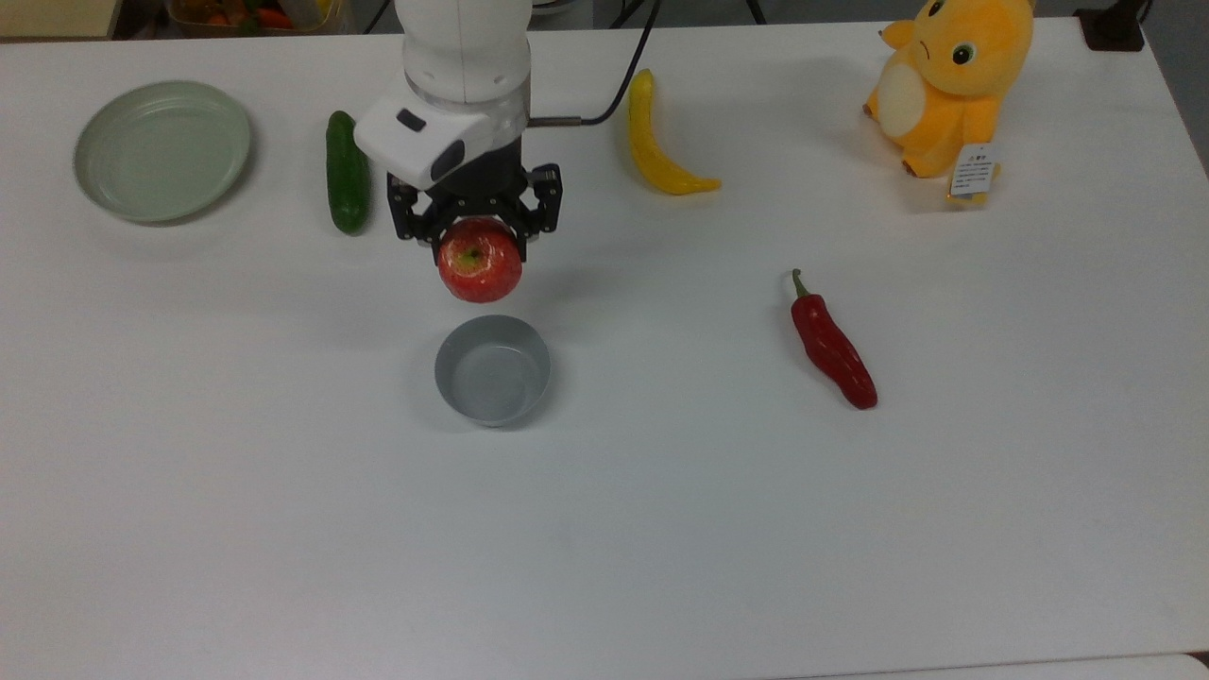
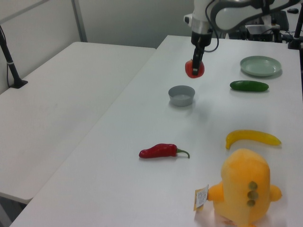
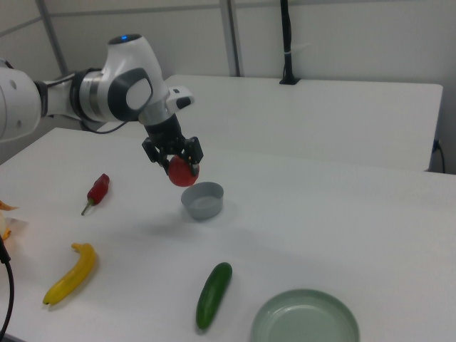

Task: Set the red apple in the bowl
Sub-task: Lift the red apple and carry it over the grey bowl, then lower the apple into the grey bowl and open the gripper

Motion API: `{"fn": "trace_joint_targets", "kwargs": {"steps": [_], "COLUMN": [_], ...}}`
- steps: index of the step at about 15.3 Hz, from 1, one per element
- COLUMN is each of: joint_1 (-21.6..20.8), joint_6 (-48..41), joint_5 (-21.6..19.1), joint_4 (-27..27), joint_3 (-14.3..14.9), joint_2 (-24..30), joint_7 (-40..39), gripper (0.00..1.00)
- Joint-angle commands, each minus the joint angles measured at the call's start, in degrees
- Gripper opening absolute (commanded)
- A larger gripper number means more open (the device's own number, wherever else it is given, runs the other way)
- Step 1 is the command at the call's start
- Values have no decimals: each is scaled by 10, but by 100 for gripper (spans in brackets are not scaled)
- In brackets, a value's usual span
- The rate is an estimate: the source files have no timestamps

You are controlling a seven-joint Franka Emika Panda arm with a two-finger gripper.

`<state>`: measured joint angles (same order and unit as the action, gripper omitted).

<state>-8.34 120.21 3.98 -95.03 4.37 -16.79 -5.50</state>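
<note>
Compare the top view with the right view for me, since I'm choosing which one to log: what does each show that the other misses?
Top view alone: the orange plush toy whole, with its tag. Right view alone: a second white table behind, and the arm's shoulder joints. Both: the gripper shut on the red apple held off the table near the bowl, plus the cucumber, banana, chili pepper and green plate.

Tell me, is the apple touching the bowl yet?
Apart. In the left view the apple, held in the gripper, hangs above the bowl with bare table showing between them; the top view also shows a gap.
</note>
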Motion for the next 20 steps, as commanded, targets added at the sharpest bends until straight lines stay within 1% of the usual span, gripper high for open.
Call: {"fn": "trace_joint_targets", "kwargs": {"steps": [1,5,10,13,15,16,17,19,20], "joint_1": [1,3,3,3,3,3,3,3,3], "joint_6": [91,163,239,250,250,250,249,249,248], "joint_5": [7,13,20,21,33,39,39,39,39], "joint_4": [-50,-50,-49,-50,-49,-49,-50,-50,-49], "joint_3": [-4,-4,-4,-3,-3,-3,-3,-3,-3], "joint_2": [-3,-45,-79,-86,-93,-93,-93,-93,-92], "joint_7": [8,8,8,8,8,8,8,8,8], "gripper": [47,47,47,47,50,54,61,86,95]}}
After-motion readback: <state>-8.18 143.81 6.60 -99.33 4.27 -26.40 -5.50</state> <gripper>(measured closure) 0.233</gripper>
